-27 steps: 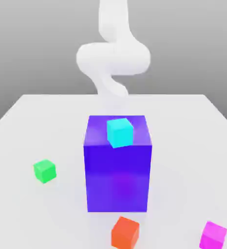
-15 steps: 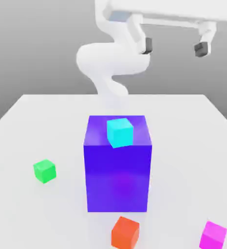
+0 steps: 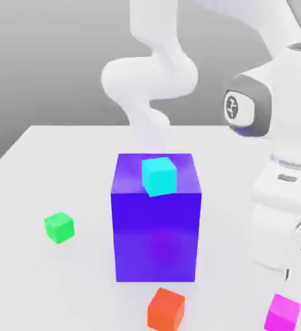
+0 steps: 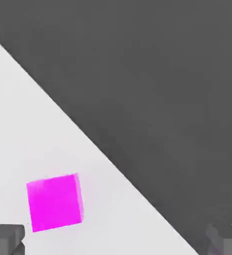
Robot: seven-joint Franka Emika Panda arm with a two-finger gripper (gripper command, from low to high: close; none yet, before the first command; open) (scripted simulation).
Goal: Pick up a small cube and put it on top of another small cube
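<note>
You're at the approach — gripper [image 4: 115,241] spread wide and empty above the magenta cube [image 4: 55,203], which sits off-centre, nearer one finger — so centre over it before descending.

Arm badge: dark oval emblem [image 3: 231,106] with a pale stylized mark inside, right of centre in the upper half of the exterior view; no letters or digits can be made out
Badge's place: on the pale round face [image 3: 245,109] of an arm joint [image 3: 256,103], inside a grey ring [image 3: 263,106]
Readable words, brands or numbers: none, in either view
</note>
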